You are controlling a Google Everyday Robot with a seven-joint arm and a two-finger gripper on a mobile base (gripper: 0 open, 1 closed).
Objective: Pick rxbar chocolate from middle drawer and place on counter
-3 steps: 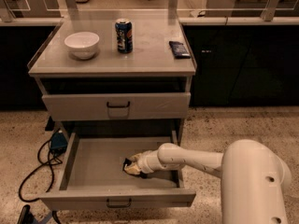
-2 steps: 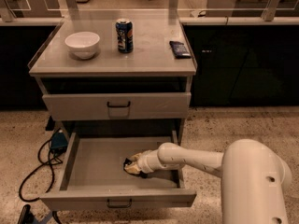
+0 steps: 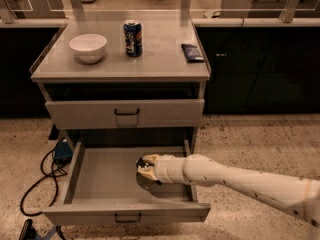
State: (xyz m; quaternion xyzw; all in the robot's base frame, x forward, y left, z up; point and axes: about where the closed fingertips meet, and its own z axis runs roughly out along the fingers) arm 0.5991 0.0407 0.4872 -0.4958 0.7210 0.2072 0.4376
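The middle drawer (image 3: 100, 176) is pulled out below the closed upper drawer; it is a shallow grey tray with a low front panel. My gripper (image 3: 144, 166) is inside it, right of centre, a little above the drawer floor, with its shadow beneath. A small dark bit (image 3: 141, 160) shows at the gripper's tip; I cannot tell whether it is the rxbar chocolate, which is otherwise hidden. The counter (image 3: 160, 59) is the pale grey top of the cabinet.
On the counter stand a white bowl (image 3: 88, 47) at the left, a blue soda can (image 3: 133, 38) in the middle and a dark blue glossy packet (image 3: 192, 52) at the right. A black cable and blue plug (image 3: 61, 151) lie on the floor left of the drawer.
The gripper has risen slightly off the drawer floor and shifted a little toward the back; the arm has drawn up with it. The things on the counter have not moved.
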